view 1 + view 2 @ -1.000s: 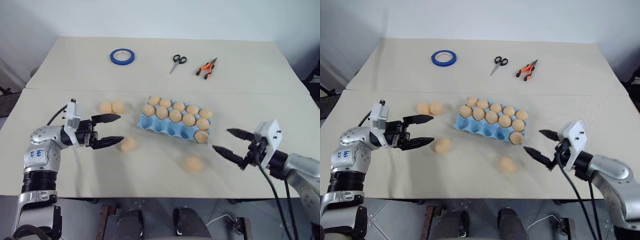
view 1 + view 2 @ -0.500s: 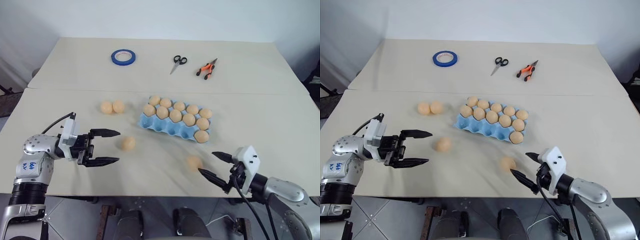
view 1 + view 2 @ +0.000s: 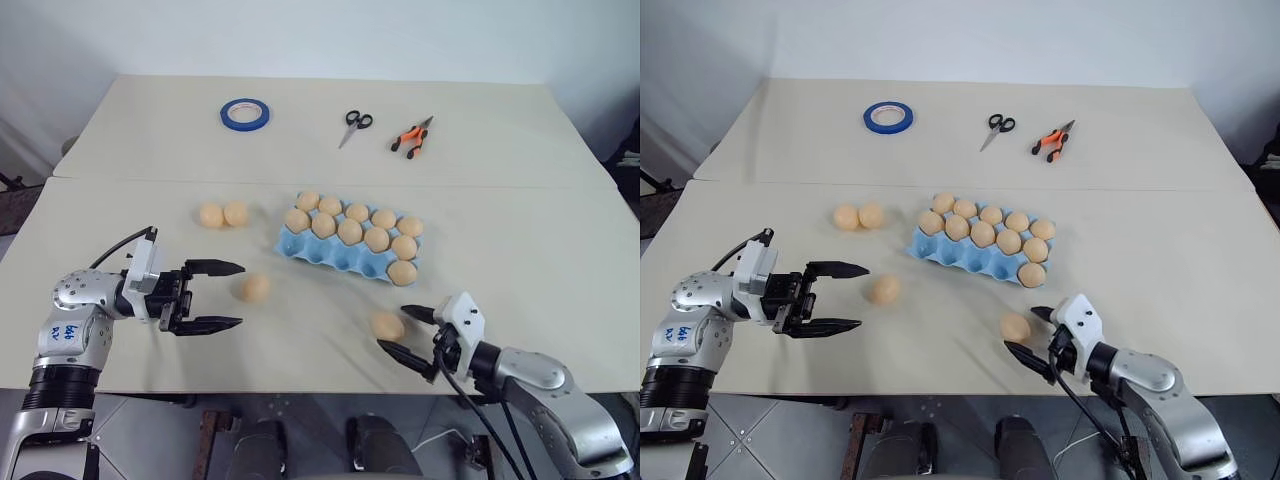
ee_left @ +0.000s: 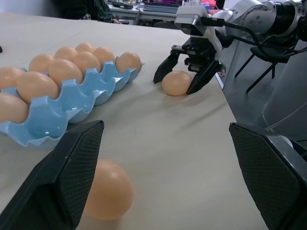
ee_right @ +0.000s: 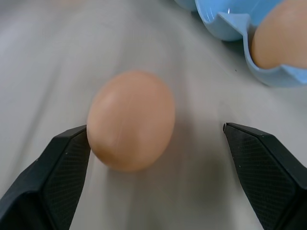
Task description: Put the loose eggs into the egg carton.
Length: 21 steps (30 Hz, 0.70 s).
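The light blue egg carton (image 3: 335,256) lies mid-table, with several eggs in its back rows and bare cups along the near row. Two loose eggs (image 3: 211,215) (image 3: 236,213) rest side by side to its left. A third egg (image 3: 254,288) lies just beyond the tips of my open left gripper (image 3: 241,295), apart from them. The fourth egg (image 3: 387,326) sits near the table's front edge between the fingers of my open right gripper (image 3: 391,328). In the right wrist view one finger (image 5: 57,163) is against that egg (image 5: 130,120) and the other stands clear.
A blue tape roll (image 3: 245,113), scissors (image 3: 354,126) and orange-handled pliers (image 3: 412,136) lie on the far half of the table. The table's front edge (image 3: 300,385) runs close below both grippers.
My right gripper has come down and to the left, and now straddles the near egg. The left gripper drew back a little toward the front edge, then held still.
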Available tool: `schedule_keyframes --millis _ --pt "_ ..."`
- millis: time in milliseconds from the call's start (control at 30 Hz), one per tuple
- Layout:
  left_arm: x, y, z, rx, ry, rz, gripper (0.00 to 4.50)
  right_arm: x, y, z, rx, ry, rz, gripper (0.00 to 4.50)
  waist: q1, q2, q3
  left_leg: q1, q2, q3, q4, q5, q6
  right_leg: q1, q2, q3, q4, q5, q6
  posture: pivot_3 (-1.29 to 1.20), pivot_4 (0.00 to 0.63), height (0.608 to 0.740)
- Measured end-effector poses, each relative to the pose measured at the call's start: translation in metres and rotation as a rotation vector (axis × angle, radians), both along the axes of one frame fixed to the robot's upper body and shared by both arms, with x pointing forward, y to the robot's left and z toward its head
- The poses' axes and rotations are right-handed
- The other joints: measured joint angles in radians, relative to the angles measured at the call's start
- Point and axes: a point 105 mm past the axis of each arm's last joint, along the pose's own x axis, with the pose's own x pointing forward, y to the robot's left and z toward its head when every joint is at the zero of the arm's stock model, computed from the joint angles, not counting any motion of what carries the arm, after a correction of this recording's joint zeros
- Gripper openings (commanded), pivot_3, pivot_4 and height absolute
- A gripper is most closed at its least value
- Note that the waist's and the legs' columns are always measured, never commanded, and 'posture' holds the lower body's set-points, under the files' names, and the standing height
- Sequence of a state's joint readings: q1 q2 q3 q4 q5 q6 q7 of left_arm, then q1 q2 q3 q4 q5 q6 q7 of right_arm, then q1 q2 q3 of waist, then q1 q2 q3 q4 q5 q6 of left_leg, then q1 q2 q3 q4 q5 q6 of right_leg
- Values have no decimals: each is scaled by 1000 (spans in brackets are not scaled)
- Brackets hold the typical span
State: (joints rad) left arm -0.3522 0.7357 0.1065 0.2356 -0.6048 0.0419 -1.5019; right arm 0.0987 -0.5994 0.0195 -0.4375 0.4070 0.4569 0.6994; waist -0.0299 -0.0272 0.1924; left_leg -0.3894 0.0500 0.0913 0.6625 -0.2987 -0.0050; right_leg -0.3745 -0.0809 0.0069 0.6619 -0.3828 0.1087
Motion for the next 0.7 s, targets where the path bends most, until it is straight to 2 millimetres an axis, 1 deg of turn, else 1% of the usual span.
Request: schedule_keyframes --millis 167,200,333,400,467,567,700 --pt "-1 0 -1 -1 1 0 4500 0 0 -1 -2 -3 3 2169 0 0 0 0 0 0 0 0 0 0 0 0 0 0 0 0 150 740" --pt "-1 0 0 -1 0 -1 4500 0 0 -1 -2 -2 4 1877 0 0 0 0 0 0 0 0 0 0 0 0 0 0 0 0 150 740" --pt "-2 -2 2 3 -12 -10 4500 0 1 1 14 -2 12 1877 0 0 0 0 0 0 0 0 0 0 0 0 0 0 0 0 150 740" --pt "-2 -2 2 3 -15 -11 4500 3 -1 8 26 -20 5 1877 -1 0 0 0 0 0 0 0 0 0 0 0 0 0 0 0 150 740" --pt "-2 -3 2 -4 -16 -11 4500 11 -2 21 40 -56 0 1877 -2 0 0 0 0 0 0 0 0 0 0 0 1 0 0 0 150 740" --pt "-2 -4 2 -13 -16 -14 4500 22 1 48 56 -137 8 1877 -1 0 0 0 1 -1 0 0 0 0 0 0 1 0 0 0 150 740" --pt "0 -7 5 -25 -38 -19 4500 43 12 78 61 -195 8 1877 -2 0 0 0 0 0 0 0 0 0 0 0 1 0 0 0 150 740"
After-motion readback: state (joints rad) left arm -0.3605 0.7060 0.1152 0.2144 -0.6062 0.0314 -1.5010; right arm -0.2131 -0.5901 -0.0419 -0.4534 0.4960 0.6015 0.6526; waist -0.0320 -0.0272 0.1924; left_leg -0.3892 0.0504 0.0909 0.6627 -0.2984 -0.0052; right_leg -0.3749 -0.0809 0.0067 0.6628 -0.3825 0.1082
